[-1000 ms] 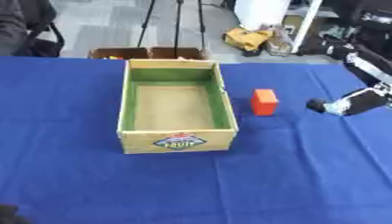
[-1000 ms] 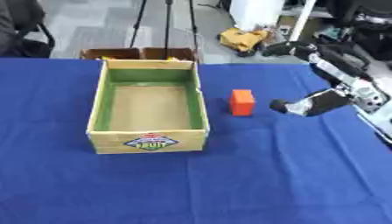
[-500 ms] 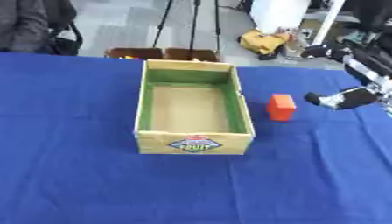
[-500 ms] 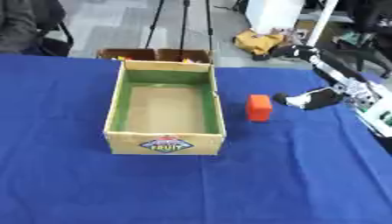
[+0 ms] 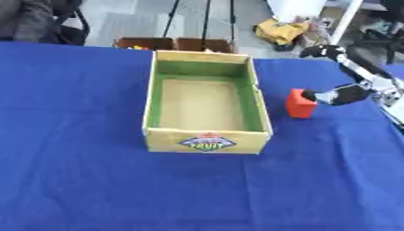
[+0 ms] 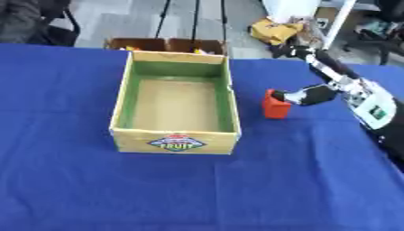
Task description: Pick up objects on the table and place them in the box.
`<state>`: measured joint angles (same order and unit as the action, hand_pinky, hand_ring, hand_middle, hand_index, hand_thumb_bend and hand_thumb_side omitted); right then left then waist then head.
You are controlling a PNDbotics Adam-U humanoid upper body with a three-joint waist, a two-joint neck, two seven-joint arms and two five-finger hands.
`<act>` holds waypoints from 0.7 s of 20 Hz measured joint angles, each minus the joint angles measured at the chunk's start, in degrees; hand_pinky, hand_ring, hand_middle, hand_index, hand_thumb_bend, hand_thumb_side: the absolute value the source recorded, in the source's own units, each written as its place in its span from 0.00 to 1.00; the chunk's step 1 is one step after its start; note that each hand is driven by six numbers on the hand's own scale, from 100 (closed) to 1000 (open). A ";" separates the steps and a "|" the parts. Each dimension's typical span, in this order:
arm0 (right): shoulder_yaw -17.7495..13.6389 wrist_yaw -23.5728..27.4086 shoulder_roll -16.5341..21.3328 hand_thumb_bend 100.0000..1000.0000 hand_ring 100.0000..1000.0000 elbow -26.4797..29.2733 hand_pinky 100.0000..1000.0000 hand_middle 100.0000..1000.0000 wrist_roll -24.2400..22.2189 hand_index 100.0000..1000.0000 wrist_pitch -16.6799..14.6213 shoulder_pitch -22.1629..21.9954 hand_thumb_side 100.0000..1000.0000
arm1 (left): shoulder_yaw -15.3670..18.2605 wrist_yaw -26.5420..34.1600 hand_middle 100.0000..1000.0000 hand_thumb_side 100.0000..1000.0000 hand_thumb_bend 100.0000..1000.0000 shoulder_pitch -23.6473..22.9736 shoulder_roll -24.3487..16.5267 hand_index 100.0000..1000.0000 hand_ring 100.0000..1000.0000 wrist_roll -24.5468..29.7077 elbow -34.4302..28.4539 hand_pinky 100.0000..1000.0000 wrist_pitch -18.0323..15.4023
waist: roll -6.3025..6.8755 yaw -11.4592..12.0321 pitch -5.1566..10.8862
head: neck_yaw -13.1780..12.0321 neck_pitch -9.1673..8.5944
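A small red block [image 5: 300, 103] stands on the blue table [image 5: 87, 171], just right of the box. The box [image 5: 207, 137] is an open wooden crate with green inner walls, a bare bottom and a fruit label on its front. Nothing lies in it. My right hand [image 5: 337, 95] comes in from the right edge and its tip is above the block, not yet on it. The hand is blurred, but it is open and does not grip the block. My left hand is out of both views.
Two low brown crates [image 5: 175, 43] sit behind the box at the table's far edge. Beyond them are tripod legs [image 5: 189, 18] and a yellow bag [image 5: 282, 30] on the floor. Blue cloth stretches to the left and in front of the box.
My right hand has moved left across the table and now hovers near the red block. The camera has shifted, so the whole picture sits differently.
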<state>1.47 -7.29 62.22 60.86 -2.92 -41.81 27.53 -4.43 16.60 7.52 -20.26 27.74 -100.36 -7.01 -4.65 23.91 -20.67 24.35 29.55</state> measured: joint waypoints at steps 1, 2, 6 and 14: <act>0.03 -0.28 -0.02 0.47 0.93 -0.30 0.90 0.78 -0.04 0.90 -0.03 0.22 0.46 | -0.03 -0.02 0.39 1.00 0.27 0.00 0.00 0.68 0.58 0.03 0.00 0.59 -0.03 | 0.02 0.10 -0.19 | 0.03 0.00; 0.05 -0.56 -0.06 0.47 0.93 -0.61 0.90 0.78 -0.05 0.90 -0.04 0.32 0.46 | -0.11 -0.04 0.39 1.00 0.27 0.04 0.00 0.68 0.58 0.08 -0.01 0.59 -0.08 | 0.03 0.15 -0.36 | 0.10 0.00; 0.35 -1.56 -0.92 0.47 0.93 -2.06 0.90 0.78 -0.06 0.90 -0.03 0.74 0.48 | -0.31 -0.11 0.39 1.00 0.28 0.13 0.01 0.68 0.58 0.21 -0.02 0.58 -0.21 | 0.10 0.51 -0.99 | 0.44 0.00; 0.37 -2.61 -1.54 0.47 0.93 -3.51 0.90 0.78 0.21 0.90 -0.29 0.88 0.48 | -0.31 -0.33 0.39 1.00 0.28 0.16 0.02 0.68 0.58 0.22 -0.02 0.58 -0.22 | 0.16 0.52 -1.06 | 0.48 0.00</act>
<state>1.84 -9.90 60.68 57.36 -2.71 -42.10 28.41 -4.75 16.27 7.68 -20.24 27.96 -100.38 -7.23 -4.49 24.43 -21.73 24.83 29.55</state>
